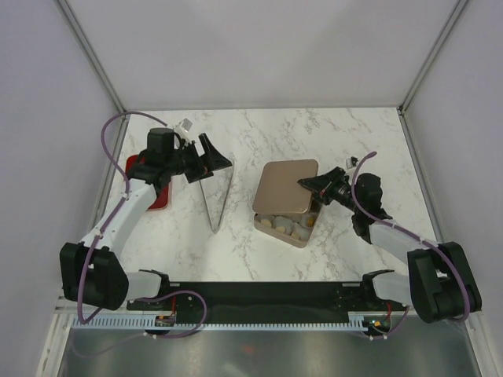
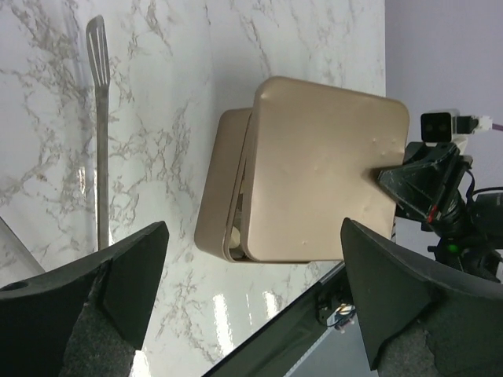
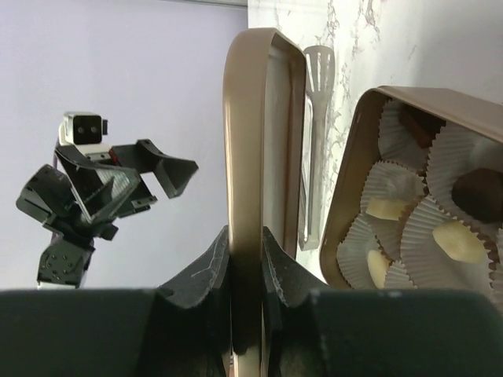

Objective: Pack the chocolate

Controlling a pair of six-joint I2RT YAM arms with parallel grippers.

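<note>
The tan box (image 1: 292, 231) sits mid-table with white paper cups holding cream (image 3: 459, 240) and dark brown (image 3: 479, 193) chocolate pieces. My right gripper (image 1: 309, 184) is shut on the edge of the tan lid (image 1: 287, 187), holding it above the box so that it covers most of it; in the right wrist view the lid (image 3: 250, 157) stands edge-on between the fingers. My left gripper (image 1: 211, 153) is open and empty, raised at the left, apart from the box. It frames the lid (image 2: 322, 181) and box (image 2: 220, 188) in the left wrist view.
Metal tongs (image 1: 216, 196) lie on the marble left of the box, also in the left wrist view (image 2: 100, 126). A red object (image 1: 157, 196) lies under the left arm. Frame posts and grey walls bound the table.
</note>
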